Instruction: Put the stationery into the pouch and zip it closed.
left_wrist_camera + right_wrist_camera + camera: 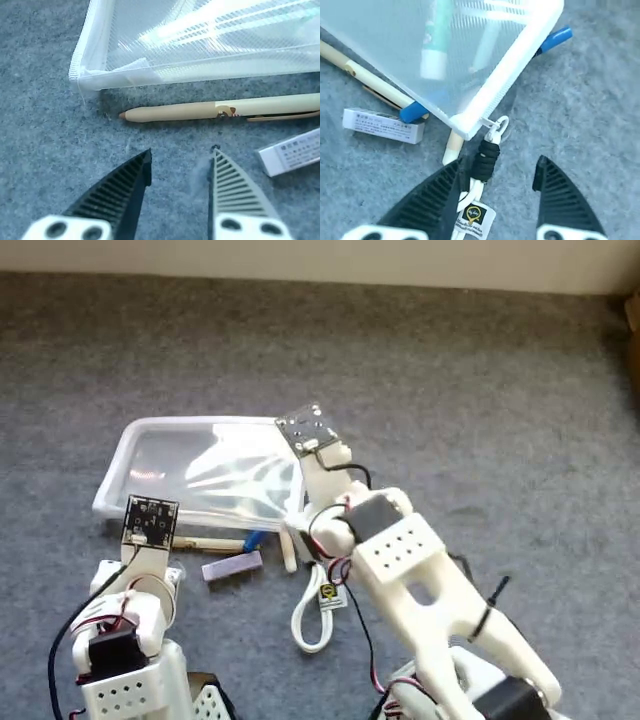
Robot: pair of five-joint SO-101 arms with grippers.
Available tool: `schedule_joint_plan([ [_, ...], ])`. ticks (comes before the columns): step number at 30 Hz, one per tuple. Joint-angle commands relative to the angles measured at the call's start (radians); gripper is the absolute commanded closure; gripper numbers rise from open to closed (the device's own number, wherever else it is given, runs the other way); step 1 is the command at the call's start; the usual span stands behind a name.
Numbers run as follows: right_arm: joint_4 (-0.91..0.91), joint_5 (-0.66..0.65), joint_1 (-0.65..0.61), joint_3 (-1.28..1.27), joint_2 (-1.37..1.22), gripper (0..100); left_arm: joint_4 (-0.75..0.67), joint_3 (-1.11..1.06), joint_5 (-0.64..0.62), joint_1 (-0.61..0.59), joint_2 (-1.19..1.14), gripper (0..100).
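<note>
The translucent mesh pouch [200, 468] lies flat on the grey carpet. Along its near edge lie a beige pen [215, 110], a white eraser [292, 152], a blue pen [555, 37] partly under the pouch corner, and a cream pen [452, 147]. A teal-and-white stick [432, 45] shows through the mesh; I cannot tell if it is inside or underneath. My left gripper [181, 160] hovers open just short of the beige pen. Over the pouch's corner my right gripper [499, 167] is open, with the zipper pull [495, 130] and black strap [485, 157] between its fingers, untouched.
A white cord loop [315, 610] with a tag [472, 215] trails from the zipper pull toward the right arm's base. Grey carpet [480, 390] stretches free to the right of and behind the pouch. A pale wall edge runs along the far side.
</note>
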State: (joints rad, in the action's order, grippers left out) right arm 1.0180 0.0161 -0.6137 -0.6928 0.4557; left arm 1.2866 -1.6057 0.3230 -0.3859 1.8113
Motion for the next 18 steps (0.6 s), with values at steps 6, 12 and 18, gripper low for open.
schedule_joint_plan([
  [6, -0.073, 0.008, -0.013, 0.048, -0.173, 84.8, 0.003, 0.005, 0.011, -0.018, 0.008, 81],
  [12, -0.11, 0.008, -0.015, 0.047, -0.275, 84.8, 0.003, 0.005, 0.011, -0.018, 0.008, 81],
  [18, -0.142, 0.005, -0.015, 0.048, -0.351, 84.8, 0.003, 0.005, 0.011, -0.018, 0.008, 81],
])
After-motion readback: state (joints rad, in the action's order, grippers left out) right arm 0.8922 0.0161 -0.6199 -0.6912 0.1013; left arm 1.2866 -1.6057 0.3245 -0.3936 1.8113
